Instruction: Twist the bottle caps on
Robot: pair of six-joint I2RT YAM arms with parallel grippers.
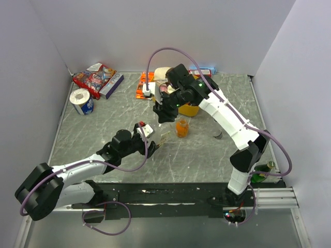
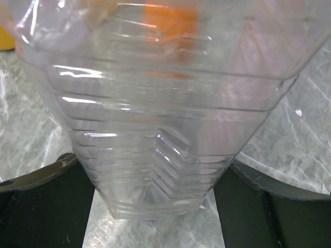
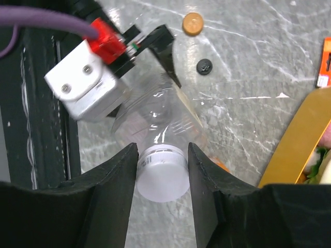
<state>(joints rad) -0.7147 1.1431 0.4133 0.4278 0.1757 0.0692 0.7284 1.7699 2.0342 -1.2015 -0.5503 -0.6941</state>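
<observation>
Shows the clear bottle (image 2: 170, 129) at mid-table, pinched low on its ribbed body by the left gripper (image 2: 155, 163), jaws part-way closed against the thin walls. Shows the right gripper (image 3: 163, 165) above it, narrowed onto the white cap (image 3: 161, 181) seated on the neck; cannot tell how far threaded. Judges the bottle light, empty, soft-walled and slick: likely to buckle or spin under torque, so best braced on the stiffer ribs with only a modest squeeze. Judges the cap small and rigid: best taken across its rim, square to the neck, to avoid cross-threading. Leaves the orange cap (image 3: 193, 23) and black cap (image 3: 205, 66) loose on the marble table (image 3: 248, 103), apart from the bottle. Places the orange-drink bottle (image 1: 181, 127), part full and apparently uncapped, just right of the grippers; spillable if knocked. Places a yellow tub (image 1: 189, 109) just beyond it, contents unclear.
</observation>
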